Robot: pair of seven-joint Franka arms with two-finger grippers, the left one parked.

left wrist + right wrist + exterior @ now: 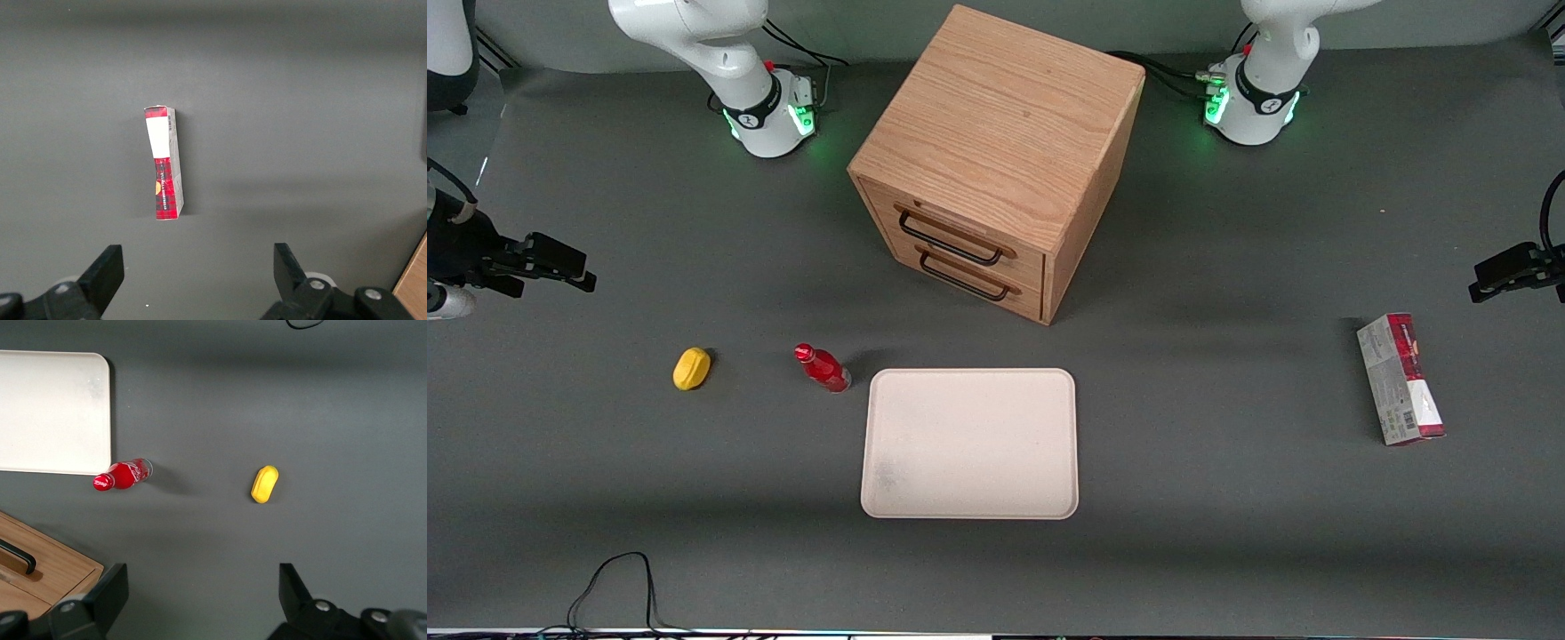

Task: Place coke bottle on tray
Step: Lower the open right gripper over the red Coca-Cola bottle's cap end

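Note:
The coke bottle (823,367), small and all red with a red cap, sits on the dark table just off the tray's corner nearest the cabinet, on the working arm's side. It also shows in the right wrist view (122,475). The cream tray (969,444) lies flat and bare, nearer the front camera than the cabinet; its corner shows in the right wrist view (53,413). My right gripper (578,271) hangs high at the working arm's end of the table, well apart from the bottle. Its fingers are open and hold nothing (203,573).
A yellow lemon-shaped lump (692,368) (265,484) lies beside the bottle, toward the working arm's end. A wooden drawer cabinet (996,160) (40,567) stands farther from the front camera than the tray. A red-and-grey carton (1400,378) (165,163) lies toward the parked arm's end.

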